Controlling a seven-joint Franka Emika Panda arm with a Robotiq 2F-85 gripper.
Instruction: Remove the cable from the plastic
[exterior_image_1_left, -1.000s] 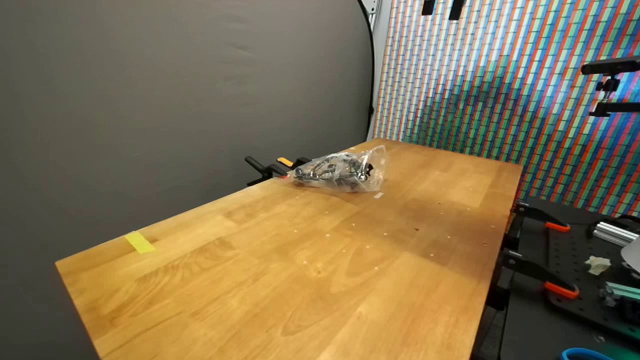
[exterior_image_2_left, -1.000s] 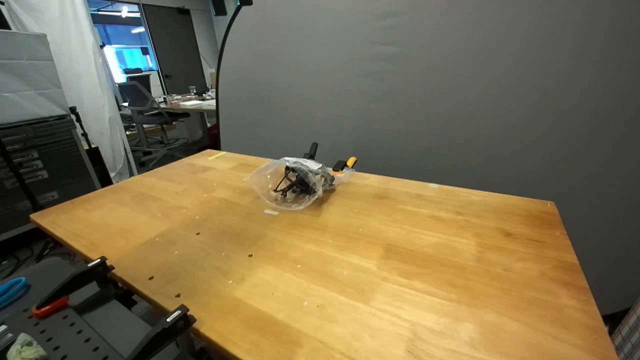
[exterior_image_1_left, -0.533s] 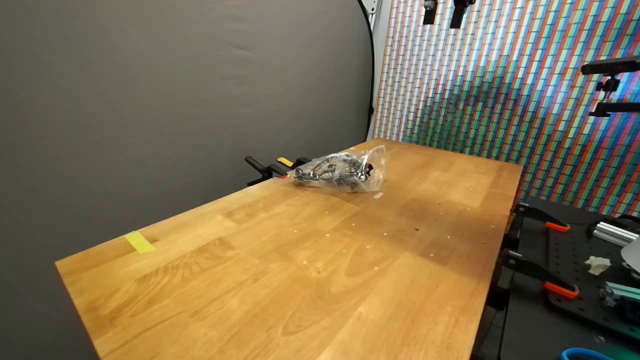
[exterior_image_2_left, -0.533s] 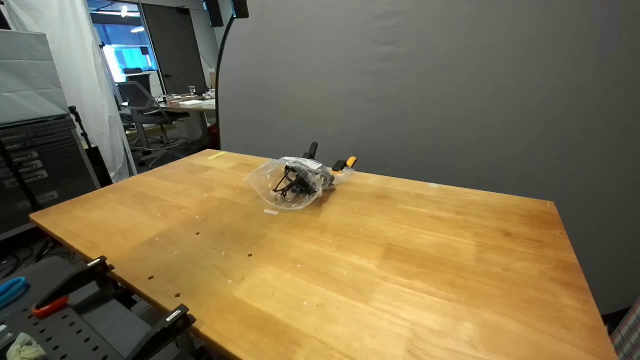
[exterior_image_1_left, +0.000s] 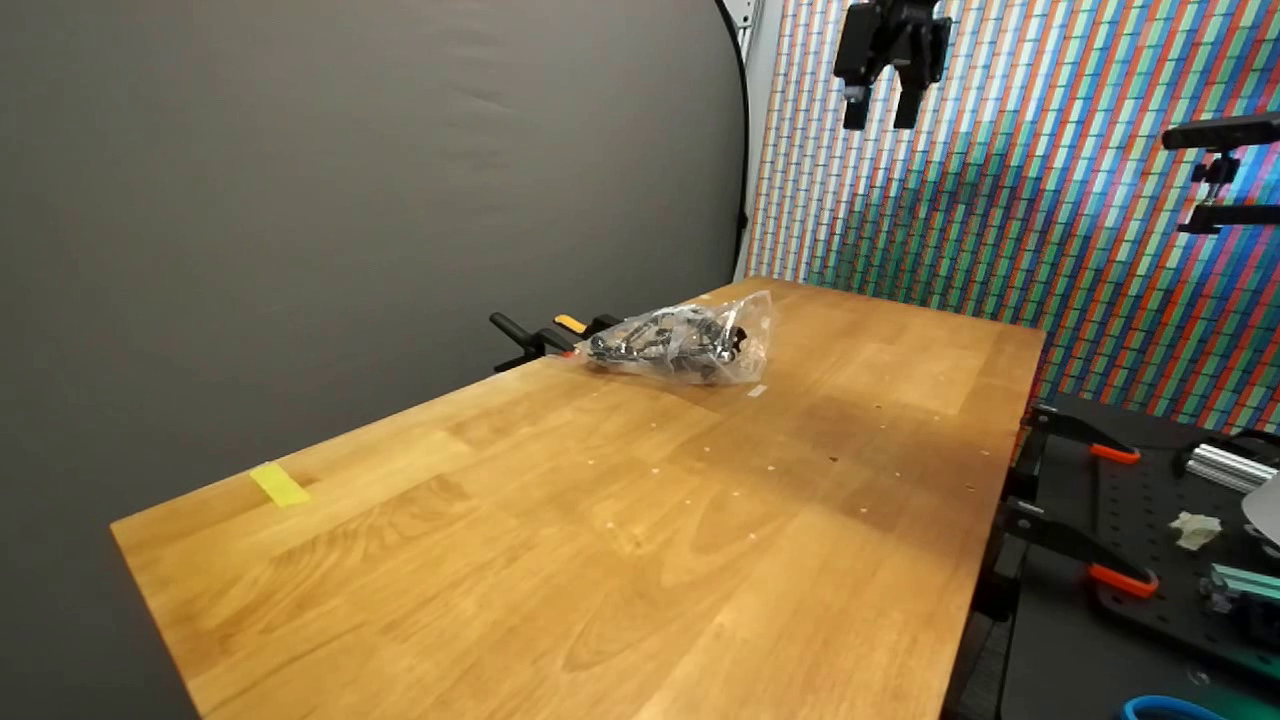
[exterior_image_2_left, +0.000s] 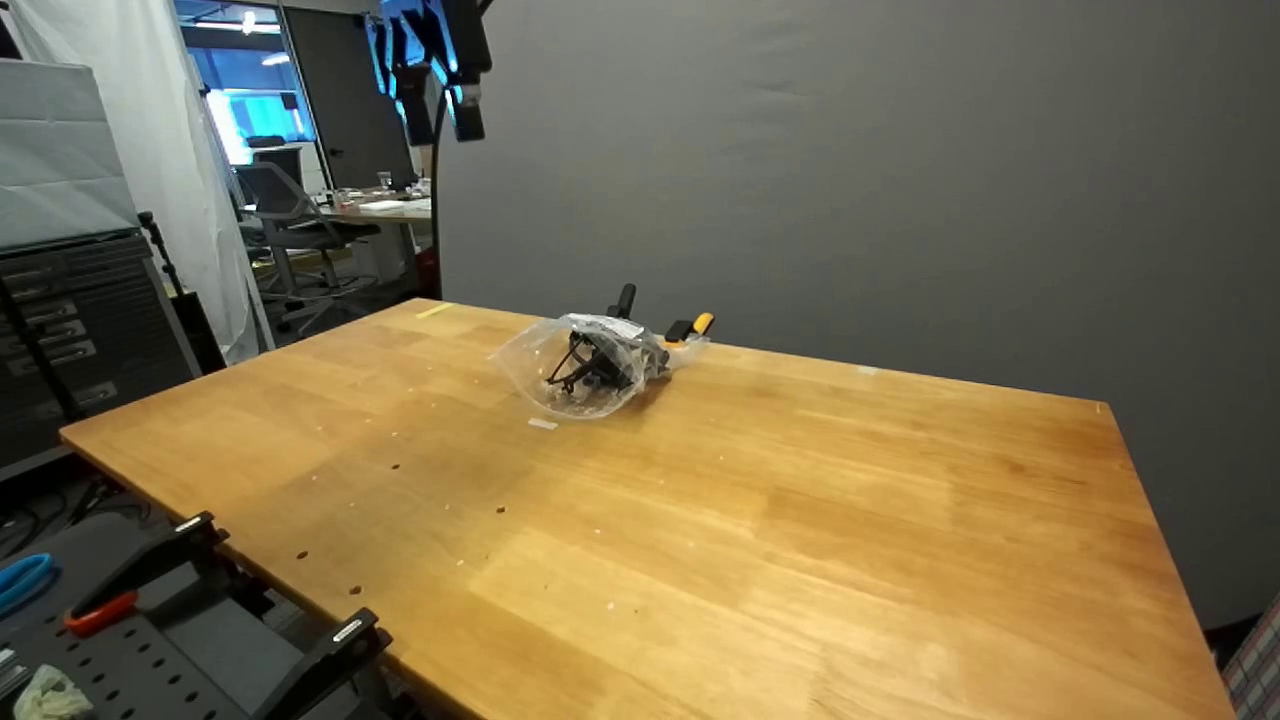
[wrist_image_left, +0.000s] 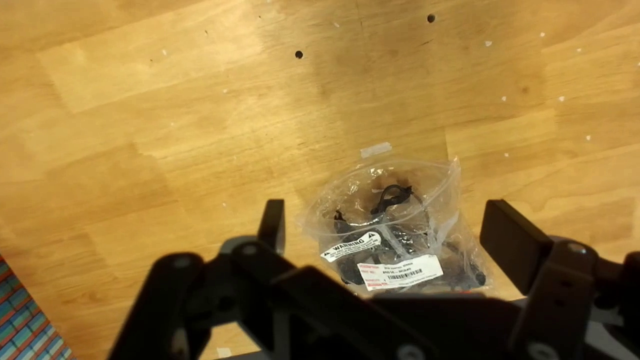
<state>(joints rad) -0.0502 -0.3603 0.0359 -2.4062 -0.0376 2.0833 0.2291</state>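
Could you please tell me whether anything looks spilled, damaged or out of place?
I see nothing spilled: the cable lies inside the plastic bag. The wooden table has small dark holes and pale specks, perhaps just wear. A crumpled pale scrap on the black perforated board looks like stray litter.

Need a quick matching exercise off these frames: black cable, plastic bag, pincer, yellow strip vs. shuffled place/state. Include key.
Column one
1. black cable
2. plastic bag
3. pincer
4. yellow strip

Column two
A. open, in the air above the tabletop
B. flat, near a tabletop corner
C. inside the plastic bag
D. transparent, bearing a WARNING label

Pairs: 1-C, 2-D, 3-A, 4-B
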